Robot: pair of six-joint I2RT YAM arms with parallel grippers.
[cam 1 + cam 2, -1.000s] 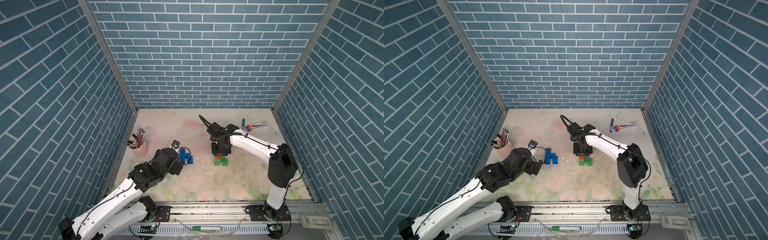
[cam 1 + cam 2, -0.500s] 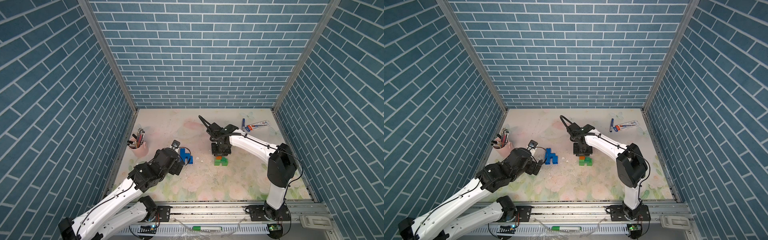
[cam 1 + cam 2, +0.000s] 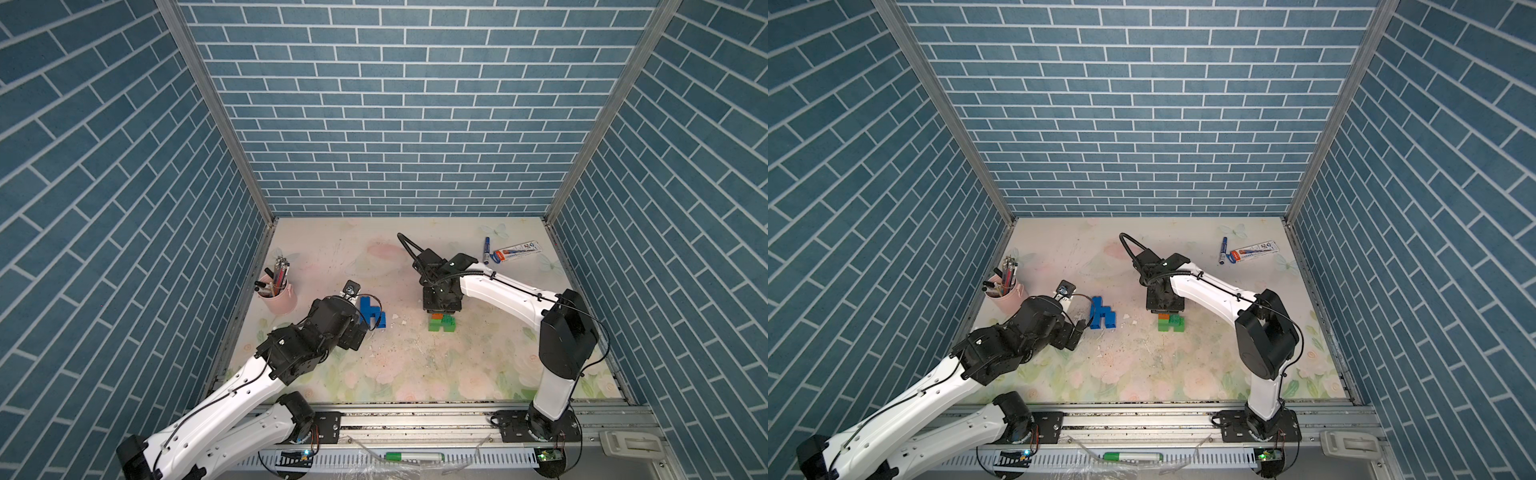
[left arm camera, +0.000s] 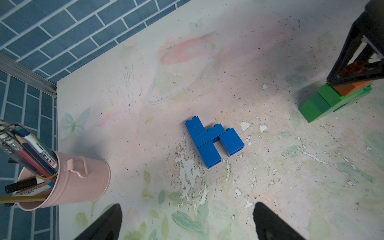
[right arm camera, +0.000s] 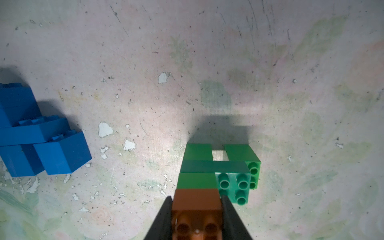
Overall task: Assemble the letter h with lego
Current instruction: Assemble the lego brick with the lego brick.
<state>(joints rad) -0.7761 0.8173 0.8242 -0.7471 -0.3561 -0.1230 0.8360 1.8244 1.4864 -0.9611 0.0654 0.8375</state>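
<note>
Right wrist view: right gripper [image 5: 196, 200] clamps orange brick [image 5: 196, 209] atop green bricks [image 5: 214, 166]; left gripper [image 4: 187, 205] stands spread, empty.

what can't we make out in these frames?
- Whether the translucent orange studded plastic brick is fully seated on the green studded brick stack: the right hand covers most of it in both top views.
- Most of the left hand: hidden by its own arm in top views; the left wrist view's edge cuts off all but the fingertips.
- Print on the flat white pen packet: too small in top views.
</note>
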